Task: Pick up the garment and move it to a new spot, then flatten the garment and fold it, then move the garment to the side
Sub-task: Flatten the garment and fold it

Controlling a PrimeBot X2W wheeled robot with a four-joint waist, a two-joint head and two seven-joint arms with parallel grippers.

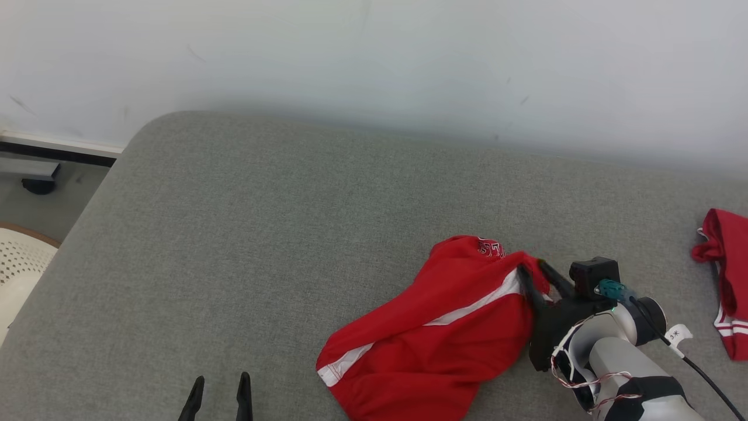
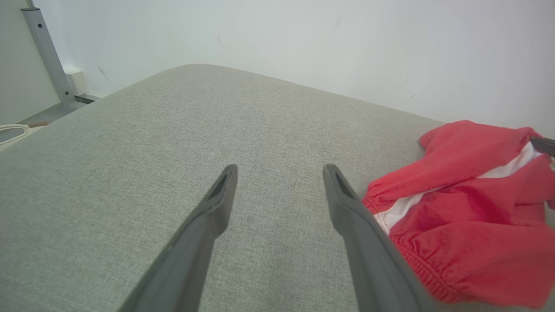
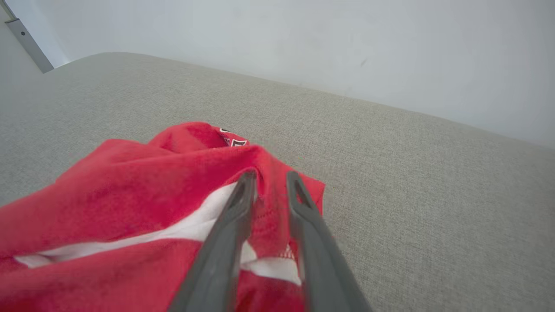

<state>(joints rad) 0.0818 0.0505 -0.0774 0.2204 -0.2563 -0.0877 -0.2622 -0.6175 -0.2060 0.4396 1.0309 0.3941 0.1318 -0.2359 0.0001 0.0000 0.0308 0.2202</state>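
The garment (image 1: 444,327) is a red pair of shorts with a white side stripe, lying crumpled on the grey upholstered surface (image 1: 263,234) at the lower right. My right gripper (image 1: 530,266) reaches in from the right, partly open around a fold at the garment's upper right edge. In the right wrist view its fingers (image 3: 271,174) stand apart on either side of a ridge of the red garment (image 3: 130,190). My left gripper (image 1: 222,377) stands open at the bottom edge, left of the garment, holding nothing. The left wrist view has that gripper (image 2: 281,167) spread wide over bare fabric, with the garment (image 2: 468,208) to its right.
A second red garment with white stripes (image 1: 727,280) lies at the far right edge of the surface. A pale wall runs behind. Off the rounded left corner are floor and a white perforated object (image 1: 17,263). A grey metal post (image 2: 45,52) stands by the wall.
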